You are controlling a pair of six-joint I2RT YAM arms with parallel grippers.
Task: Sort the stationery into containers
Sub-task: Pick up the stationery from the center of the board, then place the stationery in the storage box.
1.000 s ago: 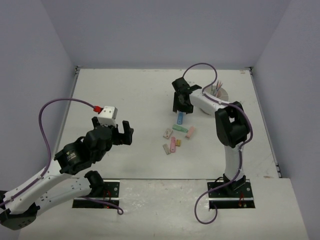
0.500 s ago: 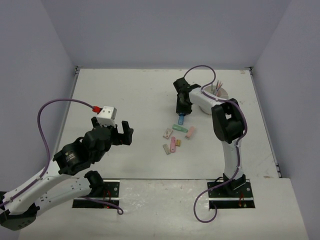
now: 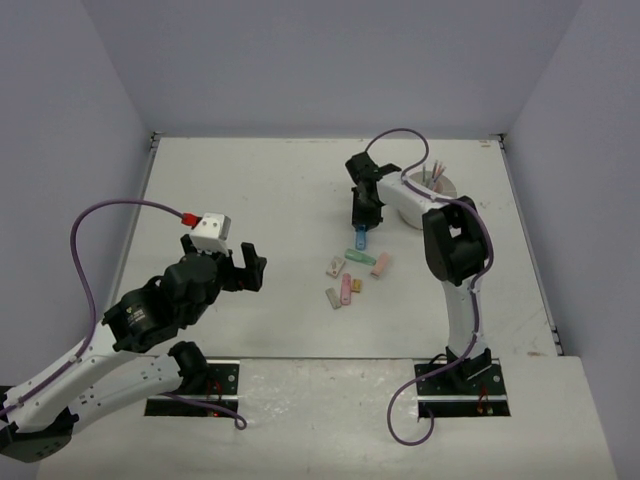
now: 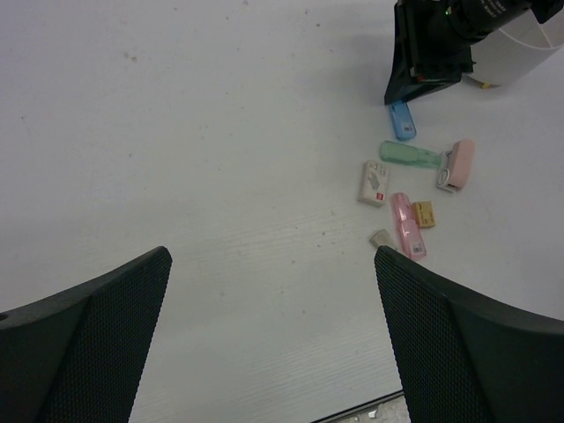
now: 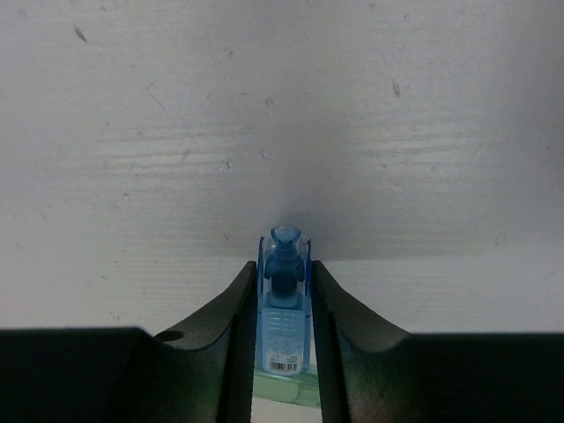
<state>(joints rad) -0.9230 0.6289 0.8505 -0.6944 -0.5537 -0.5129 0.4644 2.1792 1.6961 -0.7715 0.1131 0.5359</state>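
My right gripper (image 3: 362, 228) is shut on a light blue eraser block (image 5: 284, 304), squeezed between both fingers just over the table; the block also shows in the top view (image 3: 361, 239) and the left wrist view (image 4: 403, 119). A green block (image 3: 359, 256), a pink block (image 3: 381, 264), a long pink block (image 3: 346, 289), a tan block (image 3: 356, 286) and two pale blocks (image 3: 335, 267) lie in a cluster below it. The white tub (image 3: 430, 188) holds several upright pens (image 3: 432, 175) at the back right. My left gripper (image 3: 243, 268) is open and empty, left of the cluster.
Walls close the table at back and sides. The right arm's forearm (image 3: 412, 205) reaches across the tub. The table's front edge (image 4: 352, 410) runs by the arm mounts.
My right gripper has narrowed around the light blue block and now grips it. The left arm has hardly moved.
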